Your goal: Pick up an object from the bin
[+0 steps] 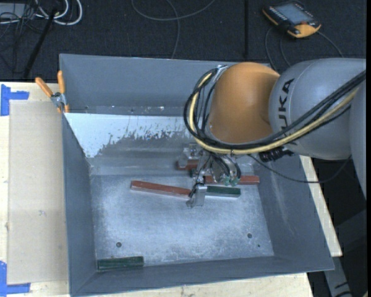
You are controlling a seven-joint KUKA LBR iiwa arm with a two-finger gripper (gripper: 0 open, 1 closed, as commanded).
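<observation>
Finding, nearest of all, a short dark green bar (120, 263) lying flat against the near wall of the grey bin (80, 228), toward its left corner and well apart from everything else. Crossing bare, scuffed floor beyond it.

Meeting the gripper (196, 195) at the middle of the bin, hanging low over the floor, right at the right-hand end of a long reddish-brown bar (157, 189). Seeing that bar lying flat and running leftward from the gripper, with the left end slightly farther back. Not being able to tell the gripper's state: spread, pressed together or pinching something.

Noting a second dark green bar (224, 192) just to the gripper's right, lying flat and level. Spotting a little farther back a short reddish-brown piece (251, 179) poking out to the right from under the wrist. Spotting another brownish piece (186, 164) to its left, nearer the far wall.

Seeing above these the orange wrist cover (241, 104) ringed by black and yellow cables, and the grey arm (321, 110) reaching in from the right.
</observation>
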